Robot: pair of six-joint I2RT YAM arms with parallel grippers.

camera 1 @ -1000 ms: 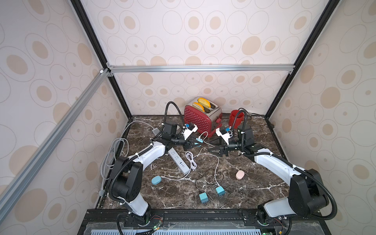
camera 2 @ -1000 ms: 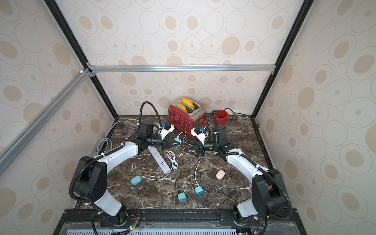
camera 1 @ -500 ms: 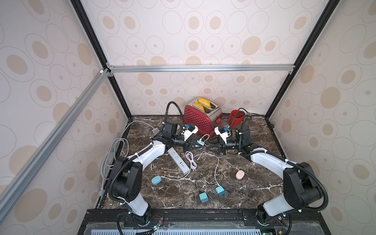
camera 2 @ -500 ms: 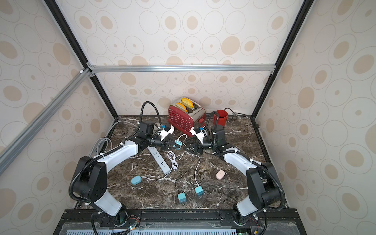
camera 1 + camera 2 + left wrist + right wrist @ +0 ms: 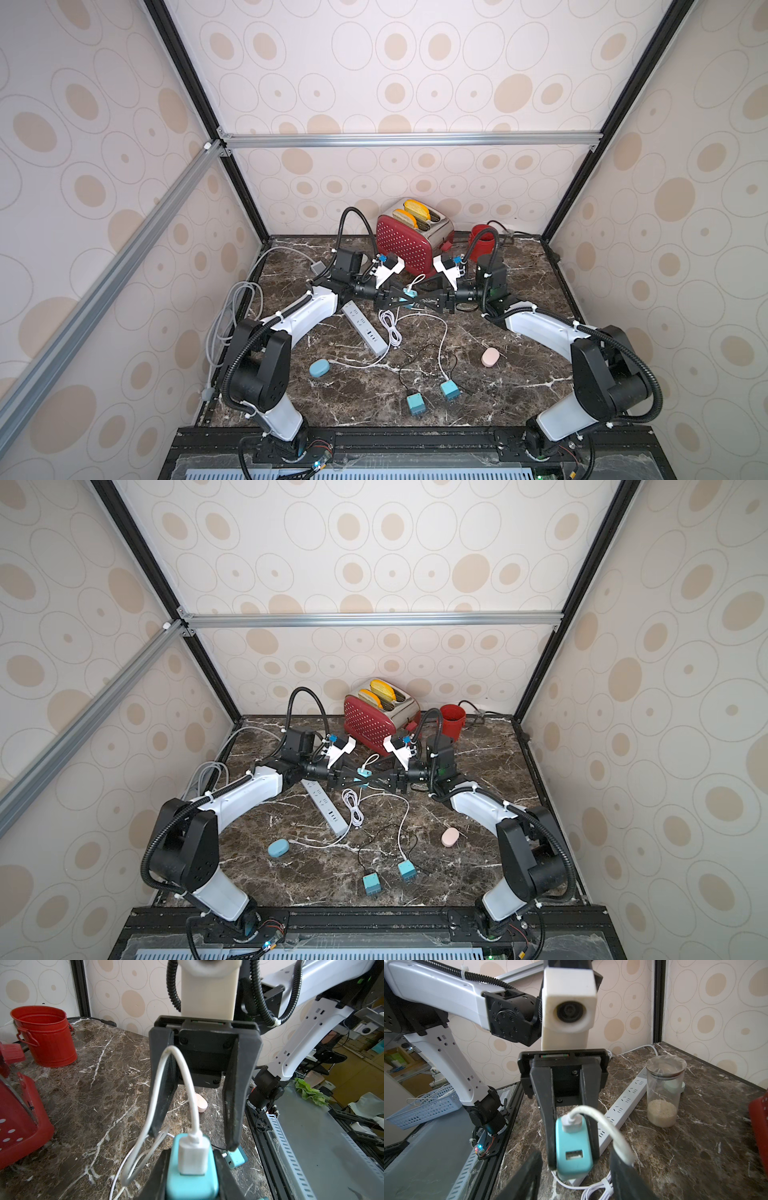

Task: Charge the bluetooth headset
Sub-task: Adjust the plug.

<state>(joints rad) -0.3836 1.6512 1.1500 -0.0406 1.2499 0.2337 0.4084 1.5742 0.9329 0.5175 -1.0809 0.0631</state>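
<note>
My left gripper (image 5: 404, 300) is shut on a teal charger block (image 5: 192, 1174) and holds it above the marble table (image 5: 519, 386). A white USB cable (image 5: 188, 1078) is plugged into the block's outer end. My right gripper (image 5: 575, 1152) faces it head-on and is open. Its fingers stand on either side of the block and of the left fingers (image 5: 548, 1126), with gaps. The cable loops over one right finger (image 5: 620, 1167). In both top views the grippers meet tip to tip. A blue oval headset case (image 5: 319, 368) and a pink one (image 5: 490, 356) lie on the table.
A white power strip (image 5: 365, 328) lies below the left arm, beside a coiled white cable (image 5: 390, 328). Two more teal chargers (image 5: 415, 405) (image 5: 450, 390) sit near the front. At the back are a red toaster (image 5: 409, 243), a red bucket (image 5: 484, 245) and a rice jar (image 5: 663, 1093).
My right gripper has moved left and back to meet the left gripper, and its jaws have narrowed slightly. The left gripper and the charger have shifted and turned slightly.
</note>
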